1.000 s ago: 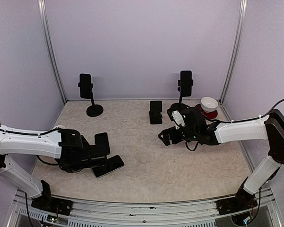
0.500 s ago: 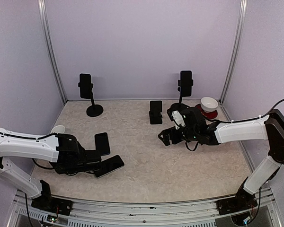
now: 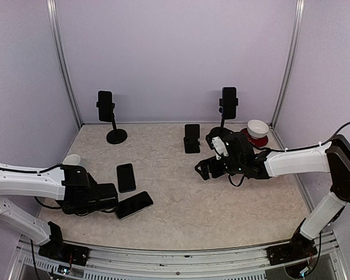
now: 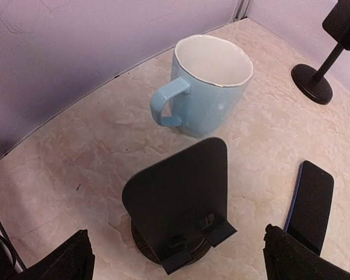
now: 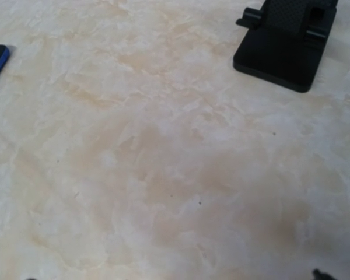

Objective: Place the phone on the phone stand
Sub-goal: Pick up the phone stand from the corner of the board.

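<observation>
**Left sector.** The left gripper [image 4: 177, 245] is found with its jaws spread wide and nothing between them, held low over the beige marbled table top [image 4: 64, 175]. Directly ahead of it, the small black plastic phone stand [image 4: 178, 198] is seen unoccupied, its tilted back plate and front lip turned toward the gripper. The light-blue ceramic mug with a white interior [image 4: 207, 87] stands just behind the stand, apart from it. The flat dark phone with a blue edge [image 4: 311, 204] lies on the table just right of the stand, not touching it. In the overhead view a second dark glossy phone [image 3: 134, 204] is noted, lying askew nearer the front edge.

**Step in hand.** This is judged to be the approach to the phone stand, with the phone not yet on it. When the phone is to be picked up, it is recommended that:
- the phone be pinched across its narrow width, with the fingertips brought fully down to the table;
- it then be tipped upright, its lower edge seated behind the lip and its back laid against the plate;
- it be released gently, since the stand looks light, and the mug be kept clear of.

**Centre and right.** A squat black desk stand [image 3: 191, 138] is recorded mid-table. Near it the right gripper [image 3: 203, 169] hangs empty, its jaws apparently apart, well apart from the work.
</observation>
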You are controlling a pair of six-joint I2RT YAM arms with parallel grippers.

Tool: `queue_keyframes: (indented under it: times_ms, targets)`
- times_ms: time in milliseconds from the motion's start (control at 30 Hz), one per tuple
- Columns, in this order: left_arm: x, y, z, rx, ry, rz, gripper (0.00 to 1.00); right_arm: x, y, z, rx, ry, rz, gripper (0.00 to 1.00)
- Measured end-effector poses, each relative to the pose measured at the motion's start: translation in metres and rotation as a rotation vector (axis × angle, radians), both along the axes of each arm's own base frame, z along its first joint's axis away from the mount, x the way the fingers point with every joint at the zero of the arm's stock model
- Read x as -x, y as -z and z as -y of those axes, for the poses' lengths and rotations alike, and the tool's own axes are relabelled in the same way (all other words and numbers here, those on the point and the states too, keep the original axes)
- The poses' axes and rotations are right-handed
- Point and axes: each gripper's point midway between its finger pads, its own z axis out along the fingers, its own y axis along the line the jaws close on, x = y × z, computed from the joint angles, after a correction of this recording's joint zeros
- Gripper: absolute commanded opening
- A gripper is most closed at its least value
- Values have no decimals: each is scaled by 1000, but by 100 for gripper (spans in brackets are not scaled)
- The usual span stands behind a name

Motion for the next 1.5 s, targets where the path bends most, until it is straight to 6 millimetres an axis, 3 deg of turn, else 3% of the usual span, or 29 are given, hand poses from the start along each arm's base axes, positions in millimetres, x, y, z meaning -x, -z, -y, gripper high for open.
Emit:
queue_keyframes:
  times_ms: [300,700,900,1233,1500]
  targets:
    - [-16,-9,-16,15,-85,79,99,0,1,-1,-2,-2,-3,100]
    - [-35,-7,-29,104,-36,148,99,0,3,-3,-7,-9,-6,100]
    - [-47,-3,-26,132,36,144,98,0,4,-3,-7,-11,-8,100]
    - [-57,-7,-20,164,137,155,84,0,4,-3,-6,-11,-9,100]
    - [-58,-5,-15,175,183,152,62,0,4,-3,-6,-11,-9,100]
